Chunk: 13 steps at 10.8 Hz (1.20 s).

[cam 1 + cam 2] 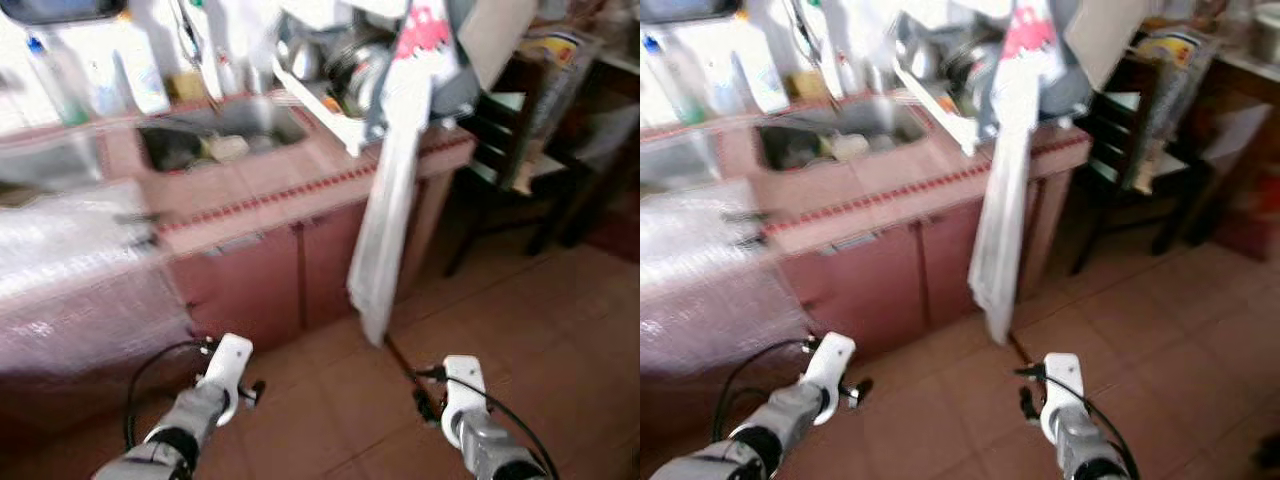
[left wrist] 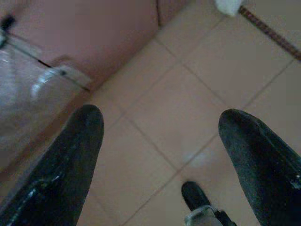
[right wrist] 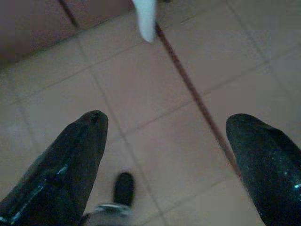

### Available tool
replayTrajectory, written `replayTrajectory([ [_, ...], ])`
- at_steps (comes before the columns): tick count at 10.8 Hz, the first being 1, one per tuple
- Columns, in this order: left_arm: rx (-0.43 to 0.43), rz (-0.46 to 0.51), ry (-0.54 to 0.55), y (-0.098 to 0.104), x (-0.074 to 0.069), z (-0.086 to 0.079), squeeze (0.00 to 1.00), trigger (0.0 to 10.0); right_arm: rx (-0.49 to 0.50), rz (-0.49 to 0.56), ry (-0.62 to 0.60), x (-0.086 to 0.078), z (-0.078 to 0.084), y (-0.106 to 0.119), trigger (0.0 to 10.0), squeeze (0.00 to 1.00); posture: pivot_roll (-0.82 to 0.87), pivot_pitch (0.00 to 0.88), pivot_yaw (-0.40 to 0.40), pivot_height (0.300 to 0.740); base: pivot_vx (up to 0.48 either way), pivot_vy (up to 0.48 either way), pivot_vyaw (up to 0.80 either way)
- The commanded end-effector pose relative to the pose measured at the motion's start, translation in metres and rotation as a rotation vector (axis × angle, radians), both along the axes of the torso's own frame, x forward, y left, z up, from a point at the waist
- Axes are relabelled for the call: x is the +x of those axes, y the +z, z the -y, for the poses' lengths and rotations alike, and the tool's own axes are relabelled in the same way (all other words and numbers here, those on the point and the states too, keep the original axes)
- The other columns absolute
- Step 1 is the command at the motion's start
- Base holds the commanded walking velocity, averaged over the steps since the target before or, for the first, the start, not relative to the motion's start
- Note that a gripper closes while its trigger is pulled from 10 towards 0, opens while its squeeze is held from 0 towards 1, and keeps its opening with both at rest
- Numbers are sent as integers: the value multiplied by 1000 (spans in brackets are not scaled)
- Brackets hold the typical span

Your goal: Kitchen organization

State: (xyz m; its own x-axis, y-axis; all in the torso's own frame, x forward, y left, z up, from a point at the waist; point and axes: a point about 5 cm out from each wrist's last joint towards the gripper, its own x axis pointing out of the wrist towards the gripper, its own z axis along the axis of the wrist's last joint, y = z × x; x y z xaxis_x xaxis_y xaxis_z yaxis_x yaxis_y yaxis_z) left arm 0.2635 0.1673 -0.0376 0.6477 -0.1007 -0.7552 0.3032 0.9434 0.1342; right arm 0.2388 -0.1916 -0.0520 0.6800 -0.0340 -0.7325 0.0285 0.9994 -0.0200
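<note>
A reddish tiled floor [image 1: 520, 330] is seen across the lower frame. A pink tiled counter [image 1: 300, 185] with cabinet doors [image 1: 290, 275] below is placed ahead, slightly blurred. A sink [image 1: 215, 135] is set into the countertop, with bottles [image 1: 130, 65] behind it. A dish rack [image 1: 335, 85] holding dark cookware is located at the counter's right end, and a long white cloth [image 1: 385, 225] is hung from it down toward the floor. A dark chair [image 1: 510, 150] is positioned to the right. The left gripper [image 2: 160, 136] and right gripper [image 3: 164, 141] are held low over the floor, fingers spread apart, nothing held.
</note>
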Motion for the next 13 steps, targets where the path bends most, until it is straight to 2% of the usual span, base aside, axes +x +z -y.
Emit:
replayTrajectory([
  [1,19,-7,13,0,-1,-10,0,10000,24,-2,-2,1,-8,-1,10000,0,-156,0,34,740,0,0,0],
  [10,22,-3,42,1,0,-13,0,10000,28,1,-11,1,-9,-1,10000,0,-152,0,36,740,0,0,0],
  [13,73,-17,64,0,-3,-25,0,10000,-23,23,15,6,-5,4,10000,0,-144,0,37,740,0,0,0],
])
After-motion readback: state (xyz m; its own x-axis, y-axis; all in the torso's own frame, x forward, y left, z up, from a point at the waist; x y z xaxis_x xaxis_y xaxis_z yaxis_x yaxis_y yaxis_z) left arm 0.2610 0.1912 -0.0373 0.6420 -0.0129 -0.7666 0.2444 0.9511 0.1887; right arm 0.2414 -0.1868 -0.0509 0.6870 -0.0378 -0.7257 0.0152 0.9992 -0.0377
